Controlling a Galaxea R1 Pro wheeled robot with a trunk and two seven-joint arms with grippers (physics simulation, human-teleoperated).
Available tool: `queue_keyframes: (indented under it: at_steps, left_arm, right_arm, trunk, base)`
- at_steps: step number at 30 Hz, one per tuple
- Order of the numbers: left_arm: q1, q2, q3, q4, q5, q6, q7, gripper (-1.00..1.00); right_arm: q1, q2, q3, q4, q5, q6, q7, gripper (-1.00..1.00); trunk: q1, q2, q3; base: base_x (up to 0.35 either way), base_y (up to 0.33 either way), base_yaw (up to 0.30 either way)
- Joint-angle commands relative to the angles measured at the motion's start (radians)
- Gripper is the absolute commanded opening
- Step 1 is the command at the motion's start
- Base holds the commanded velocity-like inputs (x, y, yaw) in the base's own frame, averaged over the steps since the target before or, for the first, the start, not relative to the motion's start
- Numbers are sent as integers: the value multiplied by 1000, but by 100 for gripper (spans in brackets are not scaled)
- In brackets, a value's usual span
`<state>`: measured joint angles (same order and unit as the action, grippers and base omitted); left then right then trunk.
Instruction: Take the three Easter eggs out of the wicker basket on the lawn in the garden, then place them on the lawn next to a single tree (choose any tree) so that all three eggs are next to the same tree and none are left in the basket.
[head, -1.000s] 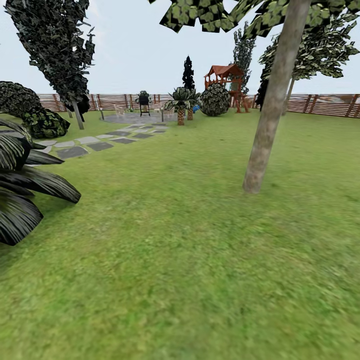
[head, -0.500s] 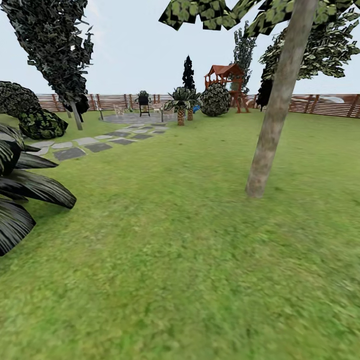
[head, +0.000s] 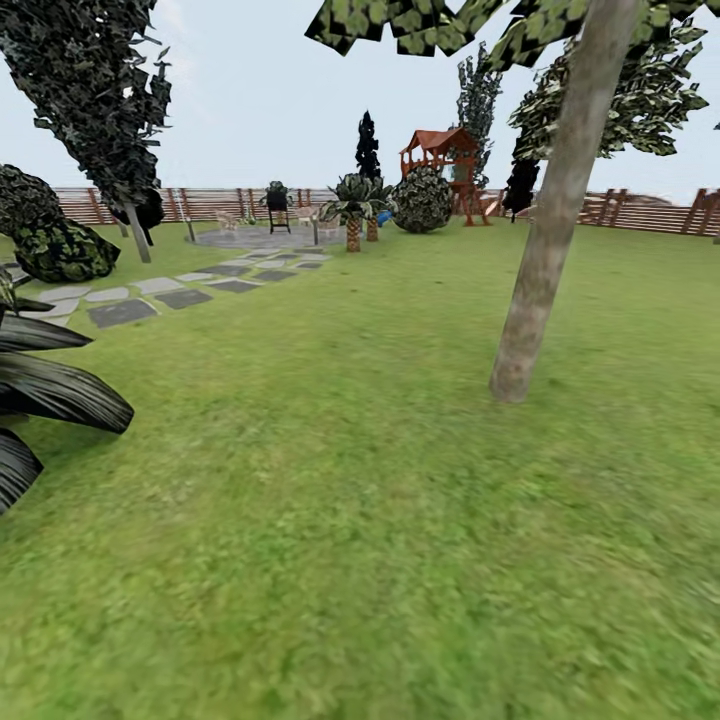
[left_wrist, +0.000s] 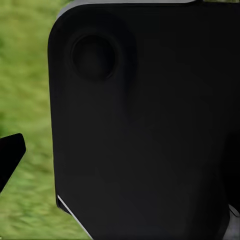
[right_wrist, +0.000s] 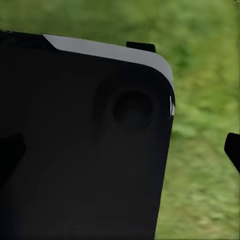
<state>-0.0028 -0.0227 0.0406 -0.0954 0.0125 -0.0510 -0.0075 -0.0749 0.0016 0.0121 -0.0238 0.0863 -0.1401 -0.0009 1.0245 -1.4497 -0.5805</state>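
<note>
As you face open lawn (head: 330, 520), the tree (head: 545, 260) stands ahead right, playset (head: 440, 155) by the far fence (head: 640, 212); you cannot tell either gripper's opening.

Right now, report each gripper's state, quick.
Left gripper: cannot be told; a dark body blocks the left wrist view.
Right gripper: cannot be told; same in the right wrist view.

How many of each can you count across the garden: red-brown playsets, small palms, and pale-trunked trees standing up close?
Red-brown playset: 1
Small palms: 2, side by side near the paved patch
Pale-trunked tree up close: 1
Total: 4
</note>
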Motion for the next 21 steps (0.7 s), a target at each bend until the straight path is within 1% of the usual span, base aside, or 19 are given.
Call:
queue_keyframes:
  at_steps: [1, 21]
  left_arm:
    - [0, 0, 4, 0, 1, -2, -1, 100]
    - [0, 0, 4, 1, 1, -2, 0, 100]
  right_arm:
    - [0, 0, 0, 1, 9, -3, -1, 100]
    - [0, -5, 2, 4, 8, -1, -1, 100]
  trunk:
    - [1, 0, -1]
    - [1, 0, -1]
  base:
    - [322, 132, -4]
    - [322, 111, 0]
